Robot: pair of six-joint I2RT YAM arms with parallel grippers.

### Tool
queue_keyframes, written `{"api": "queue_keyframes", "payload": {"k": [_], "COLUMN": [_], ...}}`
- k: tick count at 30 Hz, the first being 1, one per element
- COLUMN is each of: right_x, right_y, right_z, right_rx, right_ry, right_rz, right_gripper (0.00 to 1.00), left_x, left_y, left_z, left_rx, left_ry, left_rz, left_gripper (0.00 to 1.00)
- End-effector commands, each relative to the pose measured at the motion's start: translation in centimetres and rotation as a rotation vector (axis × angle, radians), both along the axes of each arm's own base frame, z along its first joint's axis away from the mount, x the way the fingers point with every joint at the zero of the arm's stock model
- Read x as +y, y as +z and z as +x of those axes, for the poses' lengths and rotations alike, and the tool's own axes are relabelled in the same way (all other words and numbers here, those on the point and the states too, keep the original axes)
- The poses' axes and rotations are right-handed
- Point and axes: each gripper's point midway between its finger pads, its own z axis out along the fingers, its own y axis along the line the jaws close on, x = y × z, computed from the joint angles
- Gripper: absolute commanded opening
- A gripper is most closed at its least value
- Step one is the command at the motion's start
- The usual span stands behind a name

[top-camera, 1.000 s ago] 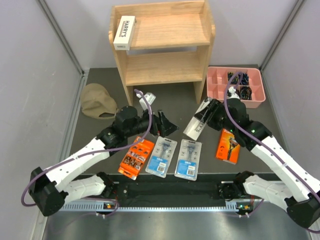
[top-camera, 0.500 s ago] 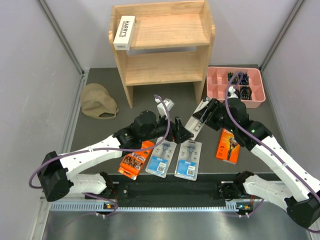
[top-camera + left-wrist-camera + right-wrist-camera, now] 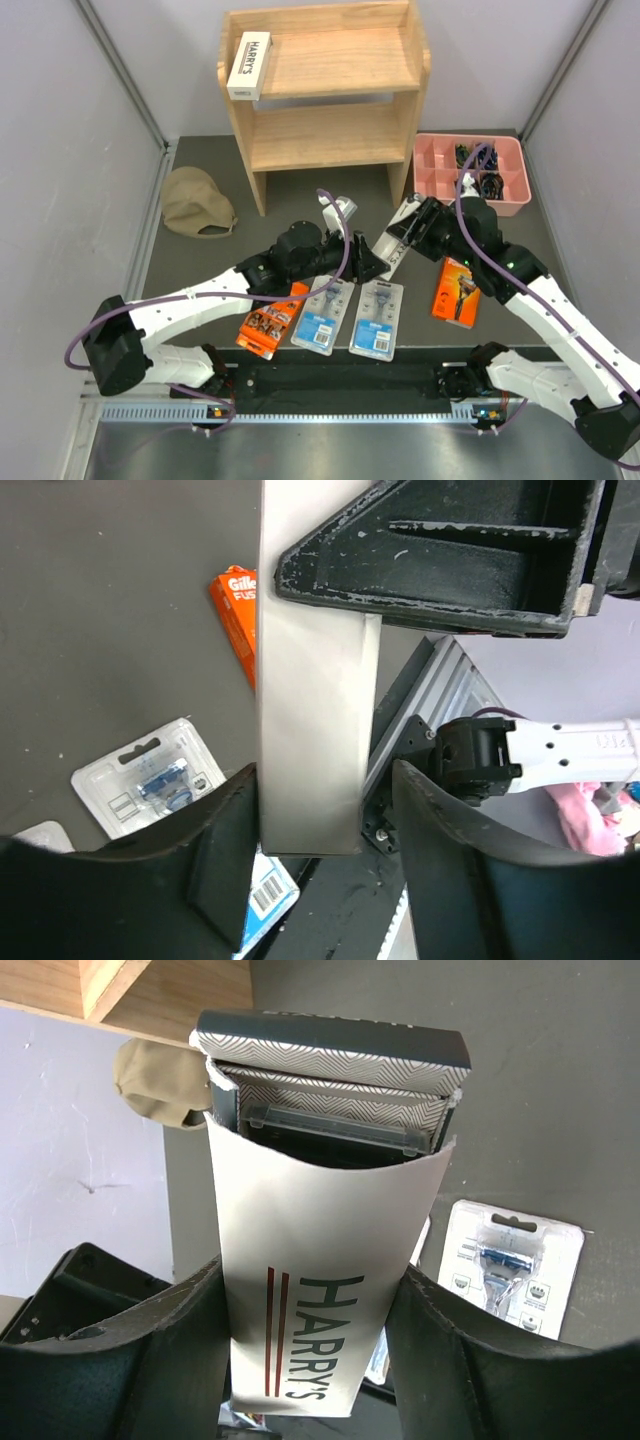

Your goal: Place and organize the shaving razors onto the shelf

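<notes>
My right gripper [image 3: 418, 228] is shut on a white HARRY'S box [image 3: 397, 238], held tilted above the mat. In the right wrist view the box [image 3: 320, 1260] fills the gap between my fingers, and its dark inner tray sticks out of the far end. My left gripper [image 3: 367, 262] is open around the box's lower end [image 3: 315, 730]: one finger touches its edge, while a small gap shows at the other. A second HARRY'S box [image 3: 249, 63] lies on the shelf's [image 3: 340, 65] top tier at the left. Two blue blister packs [image 3: 325, 313] [image 3: 377, 318] and two orange packs [image 3: 272, 315] [image 3: 456, 291] lie on the mat.
A pink compartment tray [image 3: 440, 165] with small dark items stands right of the shelf. A tan cap [image 3: 195, 203] lies at the left. The shelf's lower tier holds nothing. Grey walls close in on both sides.
My left arm has swung right to the lower end of the held box, and its jaws have narrowed around it. The right arm has barely moved.
</notes>
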Motion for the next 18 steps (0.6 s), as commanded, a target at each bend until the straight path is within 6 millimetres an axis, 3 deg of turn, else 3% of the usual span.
{"api": "queue_keyframes", "payload": {"k": [1, 4, 11, 16, 18], "right_x": [0.34, 0.26, 0.15, 0.09, 0.09], "right_y": [4.22, 4.32, 4.52, 4.76, 4.93], "right_z": [0.46, 0.41, 0.35, 0.21, 0.14], "right_rx": [-0.104, -0.106, -0.111, -0.122, -0.131], "right_ry": [-0.001, -0.005, -0.007, -0.005, -0.002], "right_rz": [0.083, 0.086, 0.086, 0.092, 0.095], "right_gripper": [0.56, 0.56, 0.58, 0.67, 0.80], "left_x": [-1.24, -1.63, -1.76, -1.37, -1.16], "left_y": [3.19, 2.91, 2.60, 2.63, 2.86], "left_z": [0.34, 0.23, 0.17, 0.42, 0.47], "left_rx": [-0.060, -0.044, -0.035, -0.045, -0.051], "left_ry": [-0.017, -0.033, -0.037, -0.017, -0.008], "left_rz": [-0.080, -0.073, -0.064, -0.052, -0.052], "left_gripper": [0.51, 0.44, 0.17, 0.07, 0.03]}}
